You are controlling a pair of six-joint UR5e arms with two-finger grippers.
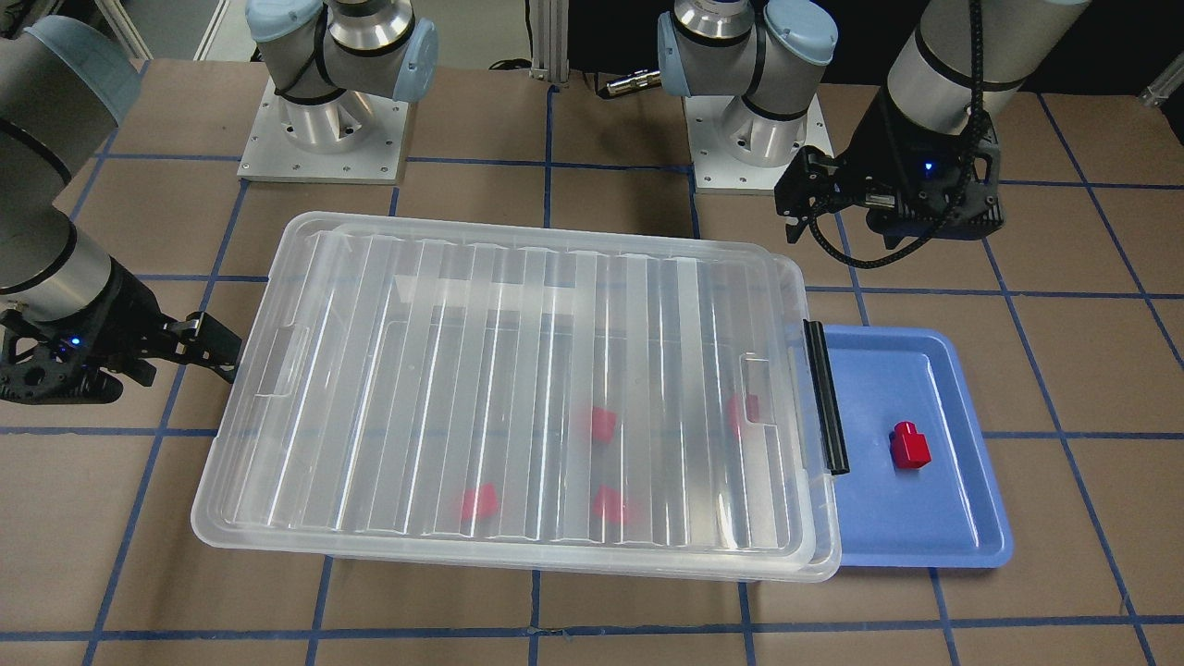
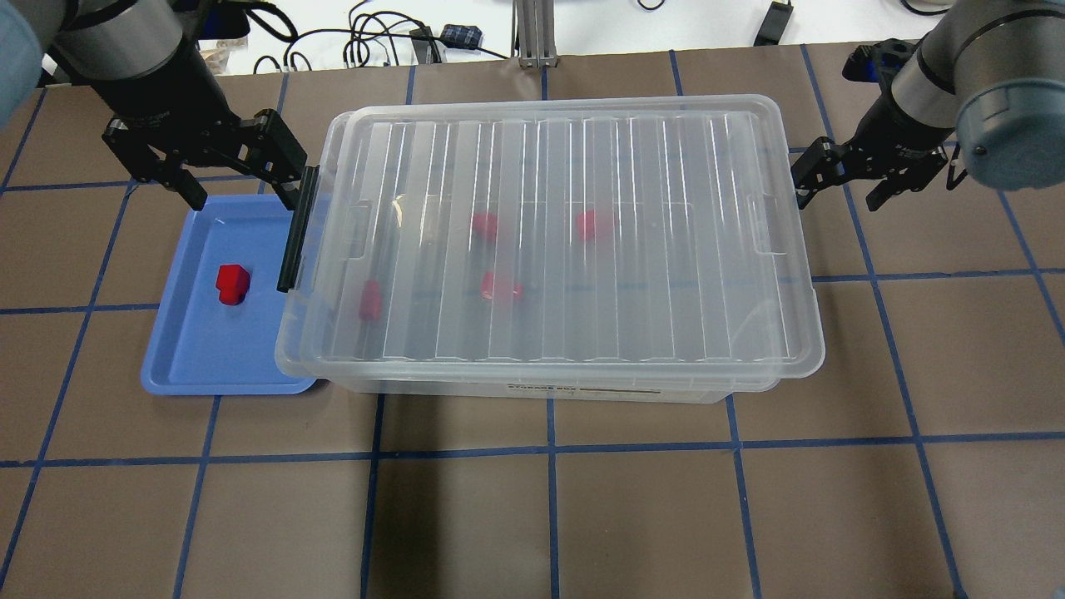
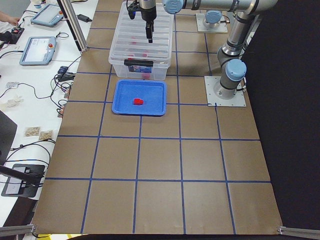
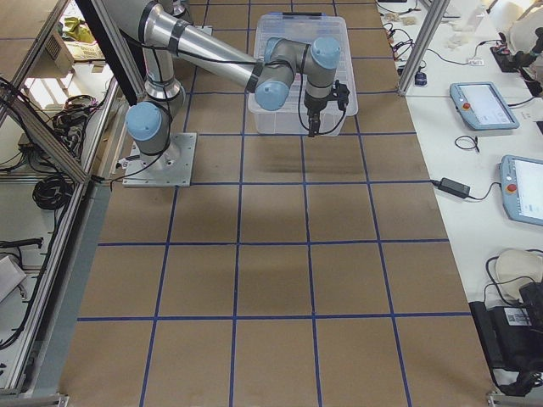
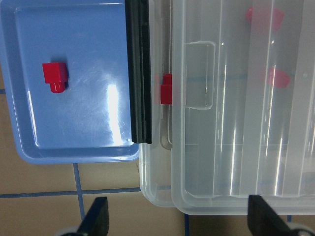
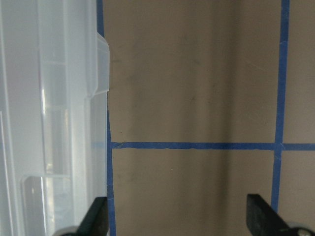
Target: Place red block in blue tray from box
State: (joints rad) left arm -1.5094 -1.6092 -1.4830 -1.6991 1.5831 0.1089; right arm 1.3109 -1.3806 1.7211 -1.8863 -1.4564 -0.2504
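A: Status, left end effector [image 2: 243, 198]?
B: Wide, empty, above the blue tray [image 2: 179, 366] edge. Right end effector [image 2: 839, 193] wide too, beside the box [image 2: 541, 389].
A: Red block [image 2: 230, 283]?
B: Lying in the tray; lid [image 2: 541, 208] on but shifted toward the right gripper. Next, probably push it into place with that arm.

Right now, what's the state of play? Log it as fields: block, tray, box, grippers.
red block: one lying in blue tray, free
tray position: at latched end of box
box state: lid on but not in place; four more blocks visible inside
left gripper: open, empty, over tray's edge
right gripper: open, empty, off box's far end
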